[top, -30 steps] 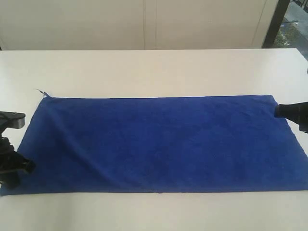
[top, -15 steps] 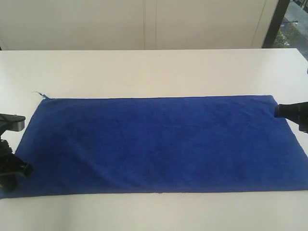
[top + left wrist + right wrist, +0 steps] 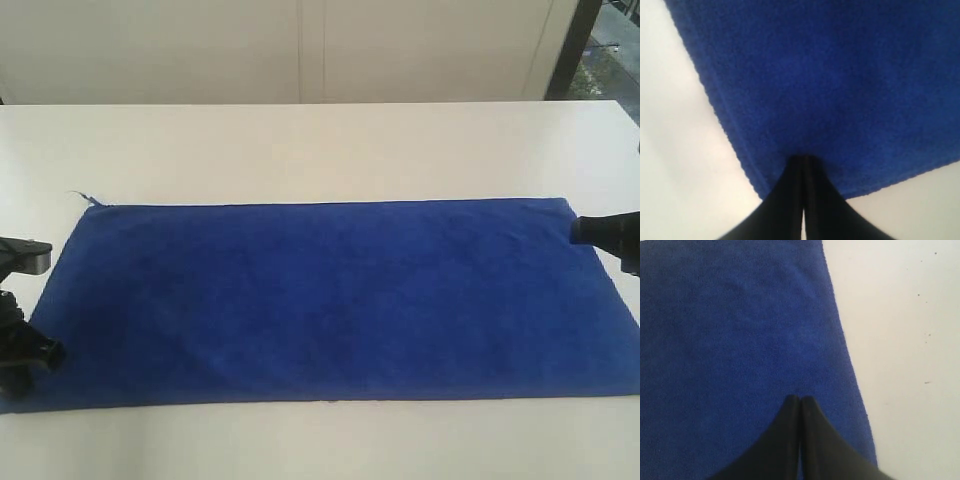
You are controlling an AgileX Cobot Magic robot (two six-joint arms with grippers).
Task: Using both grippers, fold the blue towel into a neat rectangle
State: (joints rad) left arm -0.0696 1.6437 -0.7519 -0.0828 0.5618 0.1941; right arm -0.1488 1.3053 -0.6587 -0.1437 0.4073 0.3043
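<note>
The blue towel (image 3: pixel 330 300) lies spread out flat and lengthwise on the white table (image 3: pixel 300 150), with a loose thread (image 3: pixel 84 195) at its far left corner. My left gripper (image 3: pixel 48 352) sits at the towel's near left corner. In the left wrist view its black fingers are pressed together, tips (image 3: pixel 804 159) resting on the blue towel (image 3: pixel 840 75) just inside the corner. My right gripper (image 3: pixel 576 230) is at the far right corner, also shut. Its tips (image 3: pixel 799 400) hang over the towel (image 3: pixel 730 330) close to the edge. No cloth shows between either pair of fingers.
The white table runs wide behind the towel to a pale wall (image 3: pixel 300 50). A dark upright post (image 3: pixel 572 45) stands at the back right. Bare tabletop (image 3: pixel 900 340) lies just beyond the towel's right edge.
The left gripper has slid a little outward and toward the near edge at the towel's corner, and the diagonal crease on the towel's left side has flattened. The right gripper has not moved.
</note>
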